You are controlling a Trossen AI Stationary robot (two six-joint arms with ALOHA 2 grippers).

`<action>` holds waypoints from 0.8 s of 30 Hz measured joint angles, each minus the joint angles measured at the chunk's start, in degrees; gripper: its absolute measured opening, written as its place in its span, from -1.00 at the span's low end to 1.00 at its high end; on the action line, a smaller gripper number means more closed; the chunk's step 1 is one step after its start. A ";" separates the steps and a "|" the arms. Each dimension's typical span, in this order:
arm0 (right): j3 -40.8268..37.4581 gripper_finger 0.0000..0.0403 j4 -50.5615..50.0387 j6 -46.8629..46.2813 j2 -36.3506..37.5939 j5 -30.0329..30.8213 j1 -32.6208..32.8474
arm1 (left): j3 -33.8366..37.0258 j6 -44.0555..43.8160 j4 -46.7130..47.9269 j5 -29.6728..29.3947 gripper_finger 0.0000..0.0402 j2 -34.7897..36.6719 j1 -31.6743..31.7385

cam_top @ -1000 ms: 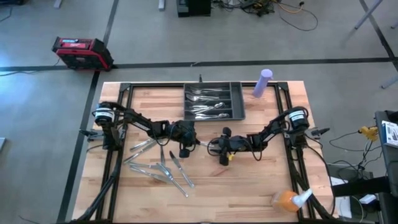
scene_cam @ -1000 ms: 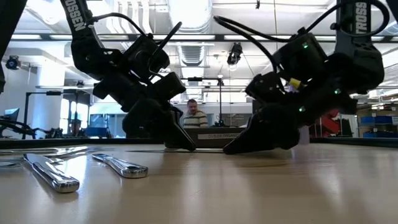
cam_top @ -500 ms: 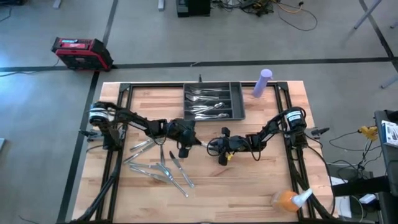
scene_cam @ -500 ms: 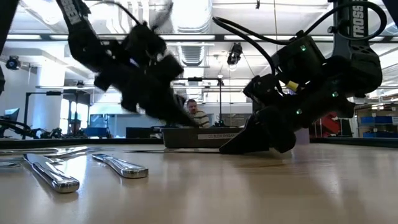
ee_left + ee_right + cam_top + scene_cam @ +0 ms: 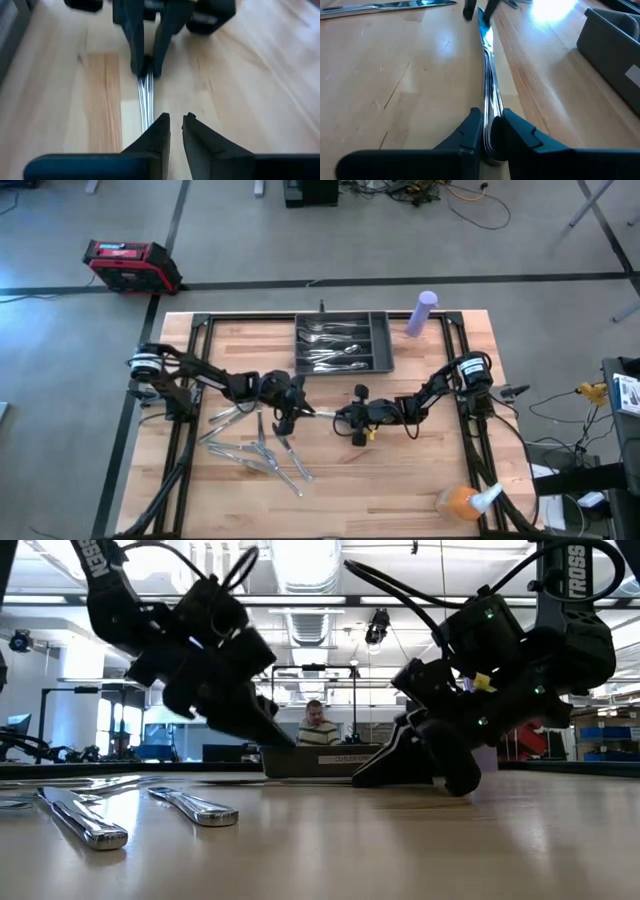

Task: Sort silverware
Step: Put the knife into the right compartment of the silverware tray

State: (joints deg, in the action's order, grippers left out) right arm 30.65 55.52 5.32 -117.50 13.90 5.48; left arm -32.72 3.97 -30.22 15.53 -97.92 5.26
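Left gripper (image 5: pixel 300 411) backed off knife (image 5: pixel 490 117); right gripper (image 5: pixel 341 416) holds it

From above, the utensil (image 5: pixel 318 414) spanning the gap between the left hand (image 5: pixel 297 411) and the right hand (image 5: pixel 340 416) was too small to be identified as spoon, fork or knife. The pieces in the tray (image 5: pixel 385 352) (a dense silver cluster) could not be counted or sorted by type. In the low view, both hands hid that utensil, and the knife (image 5: pixel 80 819) was cut off partly by the left edge. The left wrist view lost the utensil's near end behind its own fingers (image 5: pixel 156 136). The right wrist view cut the tray at the picture's edge.
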 joint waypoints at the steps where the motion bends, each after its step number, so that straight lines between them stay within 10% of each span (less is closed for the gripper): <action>1: 0.01 -0.83 0.09 0.30 0.01 -0.17 0.00 | -0.08 0.00 -0.03 -0.02 -0.79 -0.67 0.00; 15: 0.01 -0.88 -1.32 -1.04 1.04 -1.41 -0.09 | -2.03 0.02 -1.29 0.40 -0.75 -8.50 0.17; 24: -0.73 -0.45 -7.13 -1.00 8.73 -2.87 -0.18 | -1.98 0.00 -1.17 0.34 -0.75 -8.95 0.20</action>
State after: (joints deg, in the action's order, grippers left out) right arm 29.91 48.39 4.32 -108.77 11.03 5.30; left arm -34.69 3.97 -31.40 15.87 -106.87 5.45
